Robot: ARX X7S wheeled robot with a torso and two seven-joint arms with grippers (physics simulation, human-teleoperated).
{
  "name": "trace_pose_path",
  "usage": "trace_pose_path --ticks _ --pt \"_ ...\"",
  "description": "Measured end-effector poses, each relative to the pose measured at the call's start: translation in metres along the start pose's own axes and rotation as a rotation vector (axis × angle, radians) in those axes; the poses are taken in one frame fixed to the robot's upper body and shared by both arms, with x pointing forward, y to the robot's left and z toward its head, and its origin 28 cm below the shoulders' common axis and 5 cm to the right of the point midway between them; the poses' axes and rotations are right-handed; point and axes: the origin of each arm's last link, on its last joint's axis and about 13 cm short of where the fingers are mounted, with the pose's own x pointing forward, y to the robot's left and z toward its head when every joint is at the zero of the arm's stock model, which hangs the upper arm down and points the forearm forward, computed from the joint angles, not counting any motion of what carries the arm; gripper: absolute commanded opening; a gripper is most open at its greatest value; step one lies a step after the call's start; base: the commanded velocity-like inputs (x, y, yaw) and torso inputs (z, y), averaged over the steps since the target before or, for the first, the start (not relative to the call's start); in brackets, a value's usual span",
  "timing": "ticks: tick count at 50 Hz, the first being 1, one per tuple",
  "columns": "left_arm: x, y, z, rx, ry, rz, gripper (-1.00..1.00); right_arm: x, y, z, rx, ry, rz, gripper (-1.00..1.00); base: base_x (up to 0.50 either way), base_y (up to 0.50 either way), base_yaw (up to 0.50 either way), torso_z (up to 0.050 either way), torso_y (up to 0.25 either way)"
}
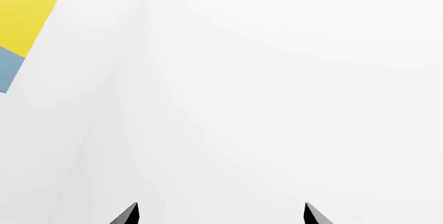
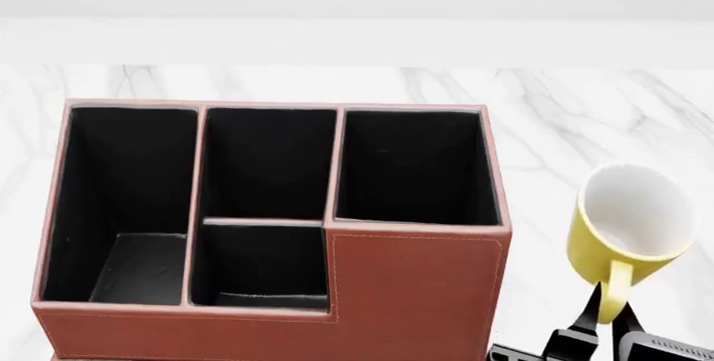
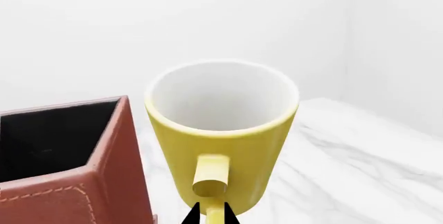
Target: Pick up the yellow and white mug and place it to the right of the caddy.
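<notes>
1. The right gripper (image 2: pixel 608 315) reaches in from the lower right, jaws pinching the handle of the mug (image 2: pixel 633 223).
2. The mug is right of the caddy (image 2: pixel 273 227), apart from it, mouth tilted up.
3. The left gripper (image 1: pixel 220 214) faces a white wall, jaws spread.
4. The table (image 2: pixel 558 119) is white marble.

Yellow and white mug (image 2: pixel 630 223): yellow outside, white inside; caddy (image 2: pixel 419 286): reddish-brown, light stitching, black-lined; table (image 2: pixel 580 119): white marble, grey-veined.
</notes>
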Motion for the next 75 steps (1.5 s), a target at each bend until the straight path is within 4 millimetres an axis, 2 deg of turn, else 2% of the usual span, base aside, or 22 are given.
trace_pose_path --ticks 23,57,75 --pt "-0.002 -0.001 0.000 0.001 -0.001 -0.002 1.00 0.005 -0.005 -0.026 0.023 0.085 -0.004 -1.00 0.00 0.00 0.00 0.000 0.000" --pt "-0.003 -0.001 -0.001 0.001 -0.003 -0.006 1.00 0.011 -0.009 -0.048 0.049 0.146 -0.010 -1.00 0.00 0.00 0.00 0.000 0.001" --pt "-0.003 -0.001 -0.001 0.001 -0.004 -0.007 1.00 0.014 -0.006 -0.053 0.045 0.157 0.006 -1.00 0.00 0.00 0.00 0.000 0.001"
